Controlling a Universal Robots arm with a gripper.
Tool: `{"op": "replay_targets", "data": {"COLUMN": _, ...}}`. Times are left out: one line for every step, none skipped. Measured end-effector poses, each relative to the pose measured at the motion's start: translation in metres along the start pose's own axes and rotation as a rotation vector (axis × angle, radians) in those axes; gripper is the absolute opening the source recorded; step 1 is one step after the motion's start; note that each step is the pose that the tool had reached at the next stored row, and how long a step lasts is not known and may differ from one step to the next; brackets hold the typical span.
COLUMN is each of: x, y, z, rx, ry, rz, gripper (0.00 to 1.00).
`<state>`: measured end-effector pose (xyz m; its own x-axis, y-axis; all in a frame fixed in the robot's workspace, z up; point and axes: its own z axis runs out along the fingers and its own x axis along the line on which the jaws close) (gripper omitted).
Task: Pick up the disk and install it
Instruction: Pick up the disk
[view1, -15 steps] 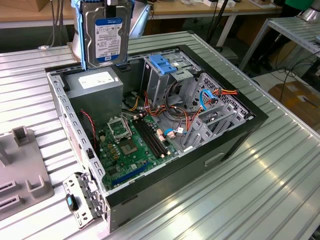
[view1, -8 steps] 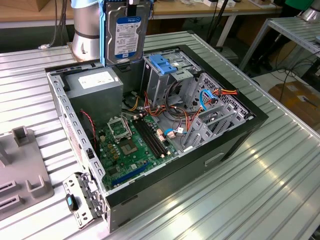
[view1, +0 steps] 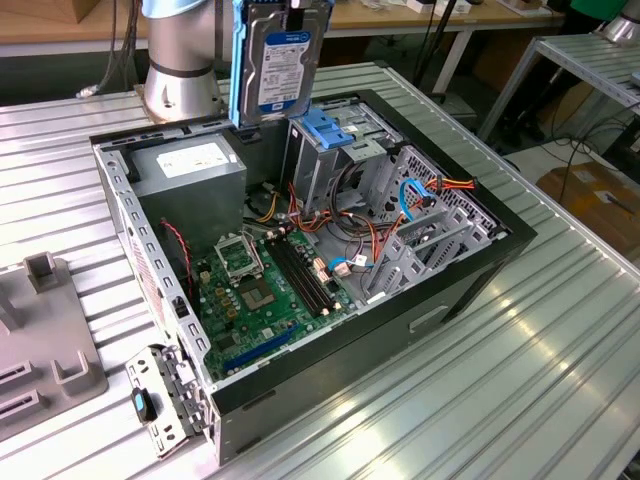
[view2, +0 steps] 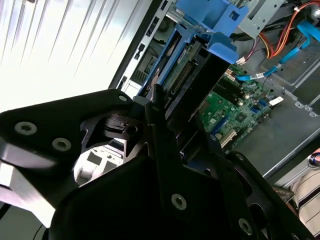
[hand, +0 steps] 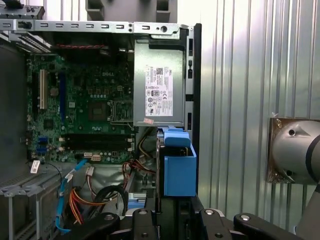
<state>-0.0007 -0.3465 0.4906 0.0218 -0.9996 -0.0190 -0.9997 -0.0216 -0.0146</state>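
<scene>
The disk (view1: 276, 58), a grey metal drive with a white-and-dark label in a bright blue rail frame, hangs upright above the back edge of the open computer case (view1: 470, 270). My gripper (view2: 180, 117) is shut on it, its black fingers (view2: 156, 100) pressing on both flat sides. In the first wrist view the disk (hand: 179, 170) appears edge-on, over the gap between the power supply and the drive cage, with the gripper (hand: 175, 214) behind it. The disk hangs free above the case.
Inside the case are a grey power-supply box (view1: 190, 165), the green motherboard (view1: 260, 285), a metal drive cage with a blue bracket (view1: 328, 128) and loose orange and blue cables (view1: 420, 195). The arm's base (view1: 180, 70) stands behind the case. A grey fixture (view1: 40, 340) lies at the exterior view's left.
</scene>
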Motion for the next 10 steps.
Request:
{"op": "replay_targets", "data": {"x": 0.0001, "y": -0.0078, "z": 0.0001, "rx": 0.0000, "ry": 0.0001, "rz": 0.000, "gripper": 0.35}}
{"op": "replay_targets", "data": {"x": 0.0002, "y": -0.0158, "z": 0.0002, "rx": -0.0001, "ry": 0.0002, "rz": 0.000, "gripper": 0.35}}
{"op": "replay_targets", "data": {"x": 0.0004, "y": -0.0217, "z": 0.0003, "rx": 0.0000, "ry": 0.0000, "rz": 0.000, "gripper": 0.35}}
{"op": "replay_targets", "data": {"x": 0.0005, "y": -0.0261, "z": 0.0004, "rx": 0.0000, "ry": 0.0000, "rz": 0.000, "gripper": 0.35}}
{"op": "replay_targets", "data": {"x": 0.0007, "y": -0.0330, "z": 0.0004, "rx": 0.0000, "ry": 0.0001, "rz": 0.000, "gripper": 0.35}}
{"op": "replay_targets", "data": {"x": 0.0008, "y": -0.0374, "z": 0.0005, "rx": -0.0001, "ry": 0.0002, "rz": 0.000, "gripper": 0.35}}
{"op": "replay_targets", "data": {"x": 0.0009, "y": -0.0442, "z": 0.0006, "rx": -0.0001, "ry": 0.0002, "rz": 0.000, "gripper": 0.35}}
{"op": "replay_targets", "data": {"x": 0.0010, "y": -0.0490, "z": 0.0007, "rx": -0.0001, "ry": 0.0001, "rz": 0.000, "gripper": 0.35}}
{"op": "replay_targets", "data": {"x": 0.0011, "y": -0.0533, "z": 0.0007, "rx": -0.0001, "ry": 0.0001, "rz": 0.000, "gripper": 0.35}}
{"op": "replay_targets", "data": {"x": 0.0013, "y": -0.0589, "z": 0.0008, "rx": -0.0001, "ry": 0.0001, "rz": 0.000, "gripper": 0.35}}
